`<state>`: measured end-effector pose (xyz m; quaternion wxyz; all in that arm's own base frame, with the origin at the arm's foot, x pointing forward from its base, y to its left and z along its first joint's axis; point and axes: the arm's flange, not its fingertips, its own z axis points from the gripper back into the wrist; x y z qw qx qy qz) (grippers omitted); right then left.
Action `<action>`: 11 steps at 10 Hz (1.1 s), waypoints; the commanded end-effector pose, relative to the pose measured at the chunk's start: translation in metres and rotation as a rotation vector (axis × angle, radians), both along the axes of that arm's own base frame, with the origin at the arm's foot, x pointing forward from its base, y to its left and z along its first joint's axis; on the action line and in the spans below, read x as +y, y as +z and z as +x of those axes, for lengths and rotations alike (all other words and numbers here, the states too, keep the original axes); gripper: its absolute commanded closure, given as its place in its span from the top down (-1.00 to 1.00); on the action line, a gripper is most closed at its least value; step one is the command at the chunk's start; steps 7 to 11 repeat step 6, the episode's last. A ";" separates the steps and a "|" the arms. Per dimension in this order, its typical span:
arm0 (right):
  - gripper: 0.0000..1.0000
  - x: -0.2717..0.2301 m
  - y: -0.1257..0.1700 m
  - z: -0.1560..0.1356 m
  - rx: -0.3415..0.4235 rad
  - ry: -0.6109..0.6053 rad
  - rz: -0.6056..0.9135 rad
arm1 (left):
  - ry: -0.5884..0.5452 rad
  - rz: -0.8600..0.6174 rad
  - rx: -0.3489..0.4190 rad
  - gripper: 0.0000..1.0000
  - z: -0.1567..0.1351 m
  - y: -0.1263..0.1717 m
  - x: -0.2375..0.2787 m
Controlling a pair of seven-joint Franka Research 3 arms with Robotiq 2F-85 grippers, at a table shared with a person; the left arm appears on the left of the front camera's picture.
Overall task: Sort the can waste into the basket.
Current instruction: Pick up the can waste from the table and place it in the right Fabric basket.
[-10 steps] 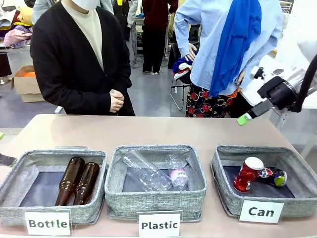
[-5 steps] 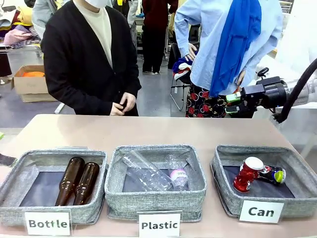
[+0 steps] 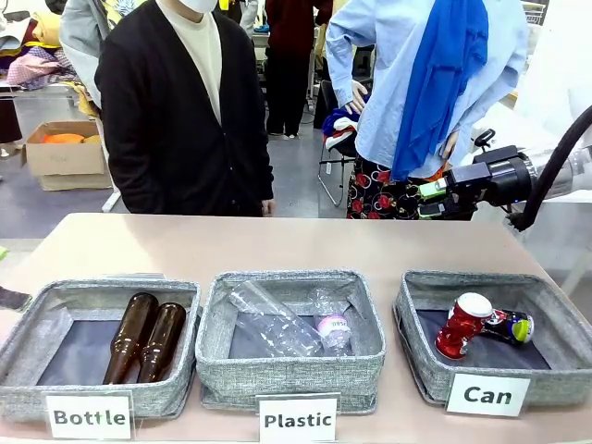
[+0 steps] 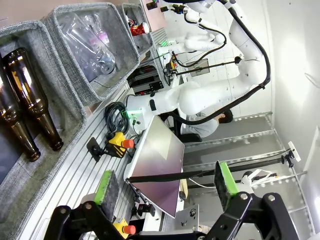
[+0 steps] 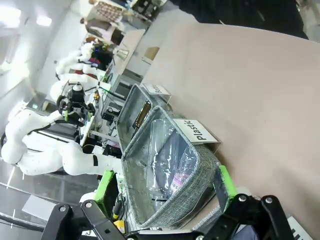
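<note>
Both crushed cans lie in the grey basket (image 3: 422,342) behind the white "Can" card (image 3: 487,395) at the table's right. The red can (image 3: 462,324) leans against the dark can (image 3: 511,327), whose green-yellow end faces right. My right gripper (image 3: 427,200) hangs above the table's far right edge, well above and behind that basket, pointing left. In its wrist view the right gripper (image 5: 166,181) is open with nothing between its green pads. My left gripper (image 4: 166,180) is open and holds nothing. Far off in that view the red can (image 4: 137,28) shows in the last basket.
The middle basket (image 3: 291,375) marked "Plastic" holds clear bottles (image 3: 287,324). The left basket (image 3: 28,324) marked "Bottle" holds two brown glass bottles (image 3: 146,338). A person in black (image 3: 185,120) stands at the far edge. Bare tabletop (image 3: 277,242) stretches behind the baskets.
My right gripper has risen away from the Can basket and turned level, pointing left. The person in black stepped right and lowered their hands. Both cans stayed in the basket.
</note>
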<state>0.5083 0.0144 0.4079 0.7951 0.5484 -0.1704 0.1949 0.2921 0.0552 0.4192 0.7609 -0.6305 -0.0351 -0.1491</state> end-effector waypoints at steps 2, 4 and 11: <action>1.00 0.000 0.002 0.001 -0.006 0.002 -0.017 | -0.010 0.000 0.002 1.00 -0.005 0.000 0.003; 1.00 0.000 0.002 0.001 -0.006 0.002 -0.017 | -0.010 0.000 0.002 1.00 -0.005 0.000 0.003; 1.00 0.000 0.002 0.001 -0.006 0.002 -0.017 | -0.010 0.000 0.002 1.00 -0.005 0.000 0.003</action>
